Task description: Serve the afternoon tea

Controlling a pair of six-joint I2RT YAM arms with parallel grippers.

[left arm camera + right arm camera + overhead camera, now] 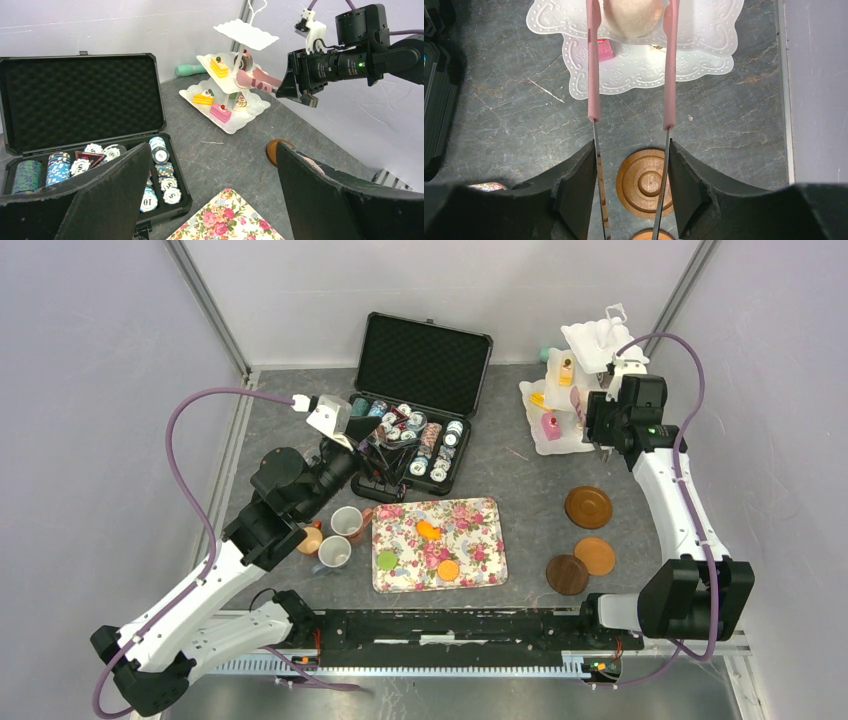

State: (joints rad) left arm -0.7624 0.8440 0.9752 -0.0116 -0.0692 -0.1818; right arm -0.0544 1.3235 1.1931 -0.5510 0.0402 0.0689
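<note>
A white tiered stand (553, 430) at the back right carries small cakes: yellow (219, 66), orange wedge (202, 97), pink (220, 112). My right gripper (631, 145) holds the pink tongs (594, 75), whose spread tips flank a cream cake (631, 17) on a tier of the stand (704, 30). On the floral tray (480, 525) lie an orange croissant, an orange macaron and a green one (387, 560). Three mugs (347, 522) stand left of the tray. My left gripper (212, 147) hangs open and empty above the poker chip case.
An open black case (415, 410) of poker chips sits at the back centre, ahead of my left wrist. Three wooden coasters (588, 507) lie right of the tray, below the right arm. Walls close the left, back and right sides.
</note>
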